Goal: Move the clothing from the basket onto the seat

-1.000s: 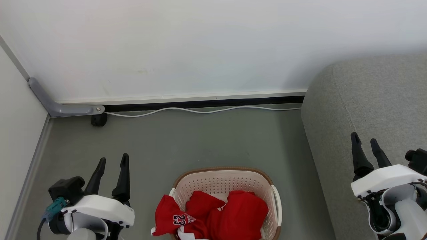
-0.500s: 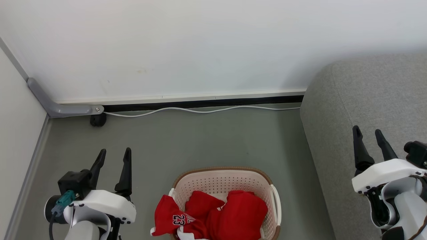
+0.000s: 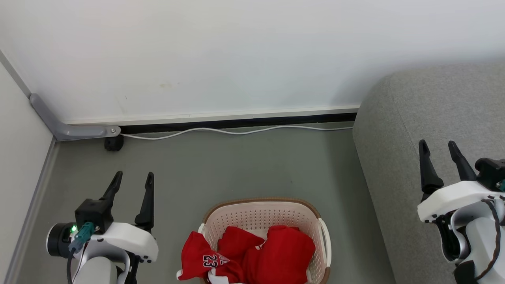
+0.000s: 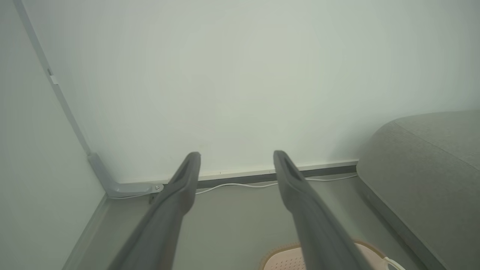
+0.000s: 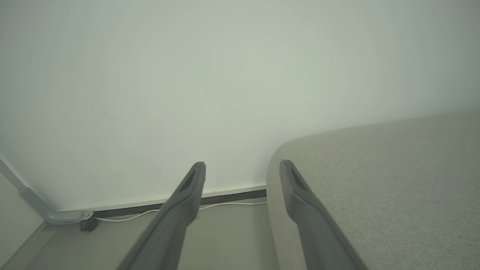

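Head view: your left gripper (image 3: 134,174) stands left of the basket (image 3: 260,200), above the grey floor (image 3: 236,165), with its fingers spread apart. Your right gripper (image 3: 437,143) is well to the right of the basket, over the seat (image 3: 398,118), and its fingers are likewise parted. The basket sits on the floor between them, near the seat's edge. The clothing (image 3: 282,254) lies heaped inside the basket. The jersey marked 23 hangs over the basket's left rim. A white cable (image 3: 236,131) runs along the wall base beyond the basket.
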